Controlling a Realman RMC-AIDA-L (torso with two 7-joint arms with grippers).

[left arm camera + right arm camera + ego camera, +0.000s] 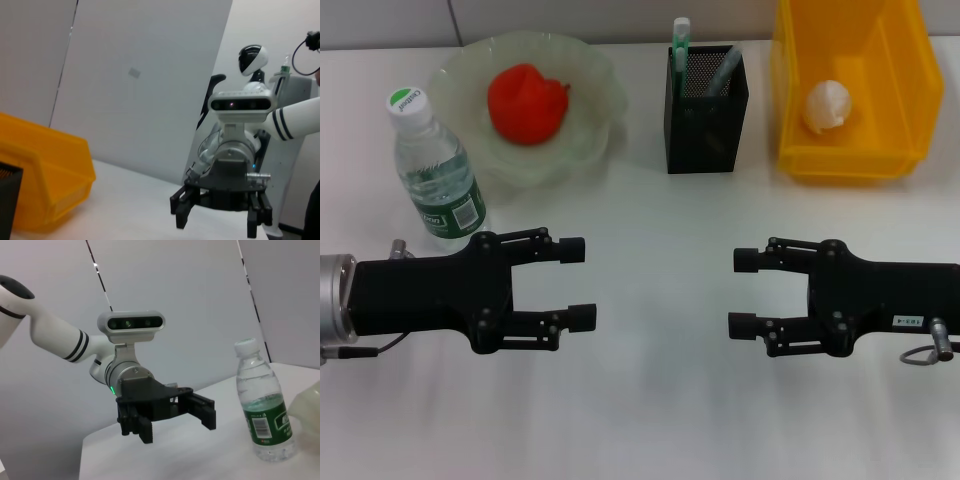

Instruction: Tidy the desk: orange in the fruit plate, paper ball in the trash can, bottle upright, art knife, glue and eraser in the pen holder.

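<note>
Since every item already sits where the task wants it, both arms rest low over the bare front of the worktop [650, 420], facing each other with nothing to reach for. The left claw [578, 283] is spread wide and holds nothing; the right claw [744, 293] mirrors it, equally wide and equally empty, with a clear gap of worktop between the two.

The orange [527, 102] lies in the middle of the fruit plate [595, 80] at the back left, cradled by the wavy rim so it cannot roll. The bottle [437, 170] stands upright on its base just in front of the plate, near the left claw, cap on top. The pen holder [706, 120] stands at the back centre; the art knife [680, 40] pokes up out of one corner, and a slim greyish stick leaning inside it is probably the glue [725, 72]. The eraser cannot be made out; being short, it may lie hidden below the mesh walls. The paper ball [828, 106] rests on the floor of the trash can [900, 70] at the back right.

Judging by this layout, the tidying looks complete, and the open, withdrawn claws suit a finished job: well apart from everything that could be knocked except the bottle.
</note>
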